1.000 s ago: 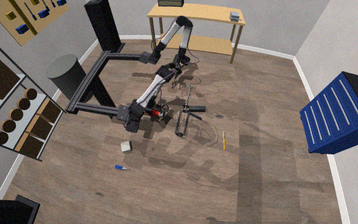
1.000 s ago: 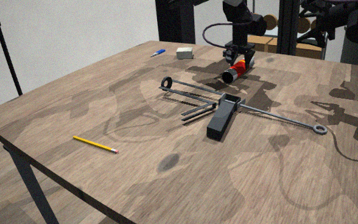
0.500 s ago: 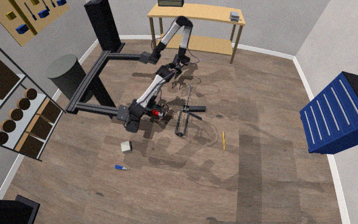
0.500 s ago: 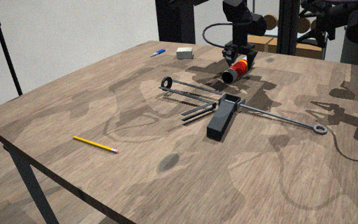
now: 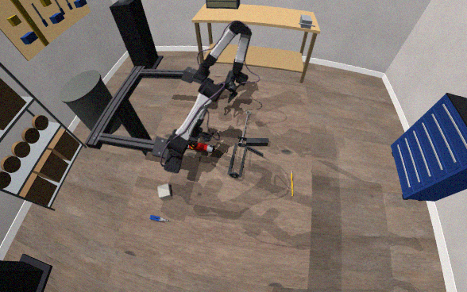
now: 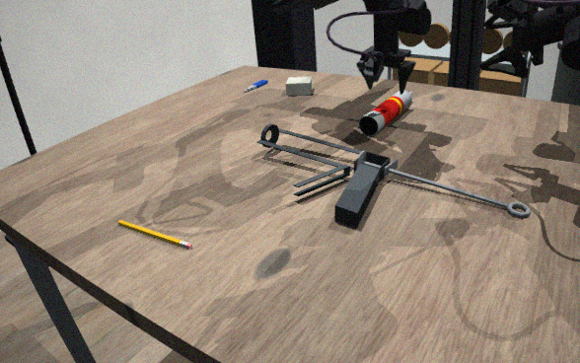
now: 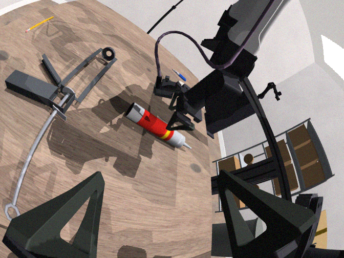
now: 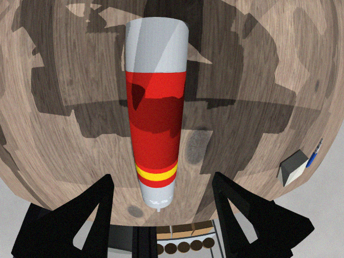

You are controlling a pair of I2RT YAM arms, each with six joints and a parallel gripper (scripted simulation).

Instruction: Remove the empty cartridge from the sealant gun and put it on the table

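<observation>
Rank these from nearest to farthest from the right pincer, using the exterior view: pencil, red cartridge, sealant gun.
1. Red cartridge: just below the right pincer.
2. Sealant gun: mid-table, in front of the cartridge.
3. Pencil: beyond the gun, at the picture's lower left.
</observation>
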